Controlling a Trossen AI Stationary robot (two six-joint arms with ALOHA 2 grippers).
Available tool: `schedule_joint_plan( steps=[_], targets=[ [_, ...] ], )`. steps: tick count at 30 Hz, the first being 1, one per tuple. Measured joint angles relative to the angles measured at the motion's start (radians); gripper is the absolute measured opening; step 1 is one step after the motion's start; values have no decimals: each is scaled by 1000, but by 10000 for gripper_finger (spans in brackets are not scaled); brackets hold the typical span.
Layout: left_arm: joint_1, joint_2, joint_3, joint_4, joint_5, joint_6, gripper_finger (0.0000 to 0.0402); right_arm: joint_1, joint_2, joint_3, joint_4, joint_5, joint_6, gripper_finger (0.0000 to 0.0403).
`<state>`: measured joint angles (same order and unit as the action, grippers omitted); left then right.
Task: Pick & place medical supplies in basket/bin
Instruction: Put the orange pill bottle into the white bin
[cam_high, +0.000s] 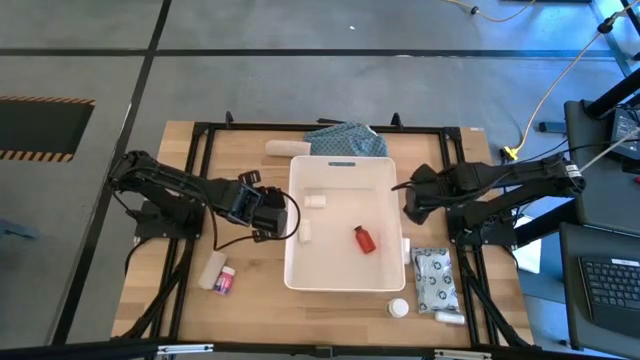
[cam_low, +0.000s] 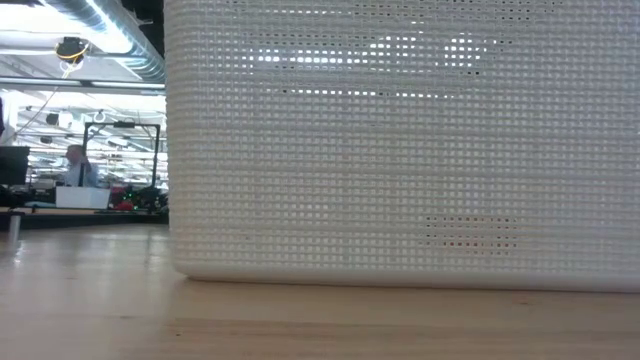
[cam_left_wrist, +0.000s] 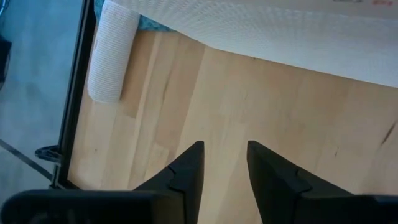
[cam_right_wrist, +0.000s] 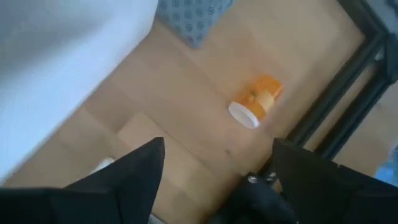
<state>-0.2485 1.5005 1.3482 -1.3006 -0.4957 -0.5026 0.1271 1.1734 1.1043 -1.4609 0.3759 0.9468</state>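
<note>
The white bin (cam_high: 340, 265) stands mid-table; a red bottle (cam_high: 365, 238) and two small white items (cam_high: 315, 200) lie in it. My left gripper (cam_high: 280, 220) hovers open at the bin's left rim; in its wrist view the fingers (cam_left_wrist: 225, 146) have only bare wood between them. My right gripper (cam_high: 408, 208) hovers wide open at the bin's right rim, above the table (cam_right_wrist: 217, 143). An orange bottle (cam_right_wrist: 256, 99) lies on its side beyond it. A white roll (cam_high: 283, 148) lies at the far edge; a pink-labelled bottle (cam_high: 225, 282) and white tube (cam_high: 212, 268) lie near left.
A blue-green patterned cloth (cam_high: 345, 140) lies behind the bin. A grey patterned pouch (cam_high: 432, 278), a white bottle (cam_high: 399, 308) and a white tube (cam_high: 450, 318) lie near right. The bin's wall (cam_low: 400, 150) fills the low view. A black frame (cam_high: 200, 130) edges the table.
</note>
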Motion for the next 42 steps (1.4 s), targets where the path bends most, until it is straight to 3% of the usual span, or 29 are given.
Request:
schedule_joint_plan(
  steps=[11,19,26,42],
  targets=[
    [0,0,0,0,-3,0,114,-122,2,-184,35,41,226,292],
    [0,0,0,1,-3,0,116,-260,1,-286,158,123,227,291],
    [0,0,0,2,-1,0,112,-343,1,-364,264,132,222,291],
    [0,0,0,2,3,0,114,-367,1,-552,546,157,171,291]
  ],
)
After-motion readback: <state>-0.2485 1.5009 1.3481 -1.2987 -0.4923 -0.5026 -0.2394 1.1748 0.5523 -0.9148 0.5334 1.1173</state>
